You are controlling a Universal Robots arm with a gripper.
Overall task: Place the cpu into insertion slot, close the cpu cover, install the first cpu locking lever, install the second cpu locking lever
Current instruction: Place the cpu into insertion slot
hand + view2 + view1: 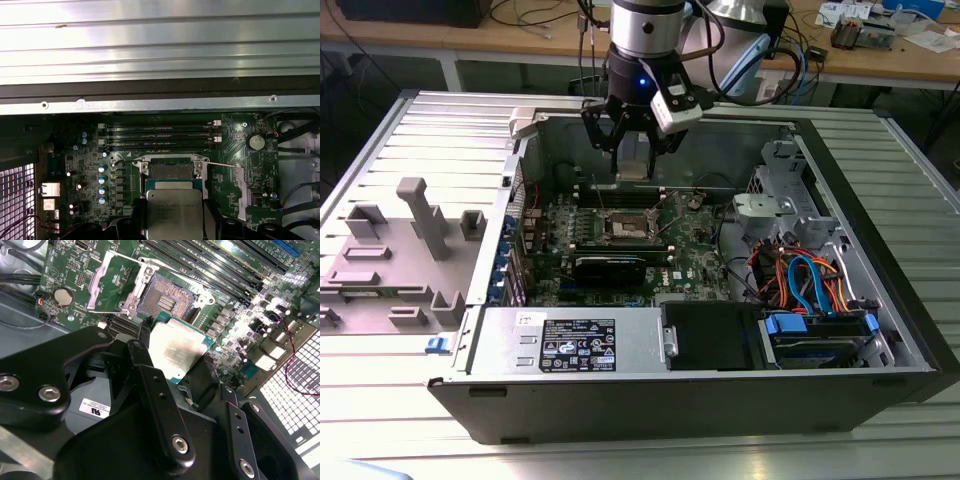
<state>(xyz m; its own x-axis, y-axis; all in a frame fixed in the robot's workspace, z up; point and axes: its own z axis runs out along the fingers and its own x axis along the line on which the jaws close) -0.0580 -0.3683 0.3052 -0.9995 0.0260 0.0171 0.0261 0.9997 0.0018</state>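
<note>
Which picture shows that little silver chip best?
The second wrist view: the cpu shows nearly its whole silvery top. The first wrist view crops it; the exterior view shows it small and far.

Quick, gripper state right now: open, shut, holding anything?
The gripper: shut on the cpu, held above the open socket.

We note arm (646, 25) upright, silver wrist section pointing straight down, blue light lit. Black gripper (632, 162) hangs below it, fingers (159, 395) angled inward, tips clamped on opposite edges of cpu (176, 351), held flat.
</note>
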